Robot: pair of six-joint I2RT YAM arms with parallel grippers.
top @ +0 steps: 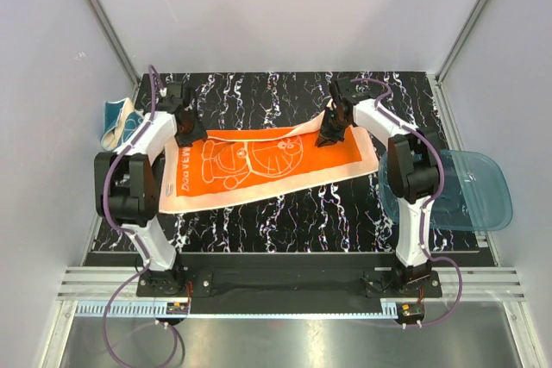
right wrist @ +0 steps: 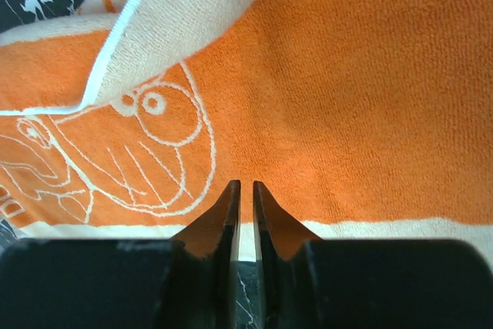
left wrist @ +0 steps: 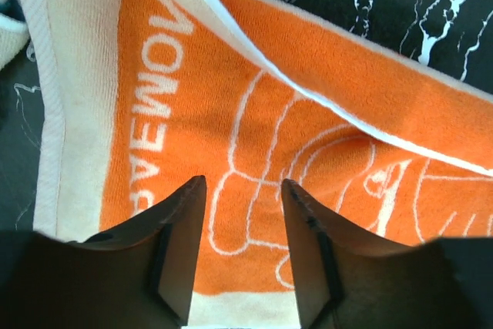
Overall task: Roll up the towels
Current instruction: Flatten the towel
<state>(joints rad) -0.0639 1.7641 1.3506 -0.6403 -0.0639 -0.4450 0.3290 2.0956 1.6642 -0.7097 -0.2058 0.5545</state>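
Note:
The orange towel (top: 259, 165) lies spread flat on the black marbled table, pale cartoon outline facing up, peach border all round. Part of its far edge is folded over, showing the pale underside (left wrist: 308, 90) (right wrist: 177, 13). My left gripper (top: 188, 137) (left wrist: 243, 182) is at the towel's far left corner, jaws apart, with orange cloth (left wrist: 192, 113) and its border showing in the gap. My right gripper (top: 328, 137) (right wrist: 246, 184) is over the towel's orange middle, toward the right end, jaws closed to a thin slit above the cloth. The teal towel (top: 115, 122) lies crumpled at the table's left edge.
A translucent blue plastic tray (top: 470, 191) hangs over the table's right edge, beside the right arm. White walls close in the table on the left, right and back. Both arm bases stand at the near edge.

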